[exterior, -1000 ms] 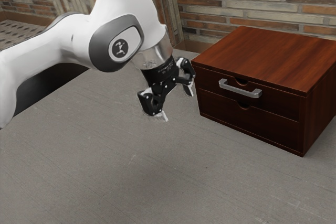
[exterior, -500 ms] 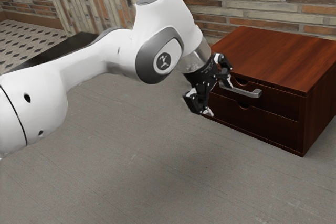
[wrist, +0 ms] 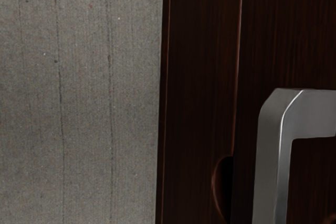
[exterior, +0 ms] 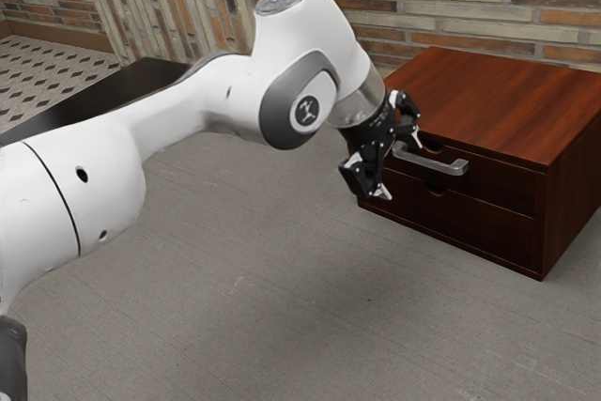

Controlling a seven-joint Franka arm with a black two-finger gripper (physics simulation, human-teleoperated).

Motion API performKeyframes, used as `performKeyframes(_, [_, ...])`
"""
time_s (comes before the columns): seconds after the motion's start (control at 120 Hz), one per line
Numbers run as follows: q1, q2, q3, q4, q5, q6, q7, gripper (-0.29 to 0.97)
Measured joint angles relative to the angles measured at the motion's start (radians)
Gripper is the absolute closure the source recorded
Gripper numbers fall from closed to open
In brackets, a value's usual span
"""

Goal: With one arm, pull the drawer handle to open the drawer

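Exterior view: gripper (exterior: 386, 148) spread wide, gripping nothing, fingers above and below handle (exterior: 434, 162) end nearest arm. Handle on upper drawer (exterior: 488, 178) of wooden cabinet (exterior: 488, 91), drawer front flush, closed. Cabinet stands on grey table (exterior: 235, 307). Wrist view: handle (wrist: 278, 145) corner close ahead of hand.

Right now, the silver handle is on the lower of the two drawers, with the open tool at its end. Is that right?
Not quite. The silver handle is on the upper drawer, not the lower one, as the exterior view shows. The rest holds: the open tool is at the handle's end.
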Motion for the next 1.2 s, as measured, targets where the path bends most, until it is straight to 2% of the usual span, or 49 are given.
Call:
performKeyframes(0.808, [0.003, 0.036, -0.001, 0.017, -0.003, 0.023, -0.01, 0.0])
performKeyframes(1.125, [0.003, 0.042, 0.0, 0.013, -0.015, 0.03, -0.01, 0.33])
performKeyframes(1.2, [0.003, 0.038, 0.0, 0.005, -0.017, 0.031, -0.01, 0.44])
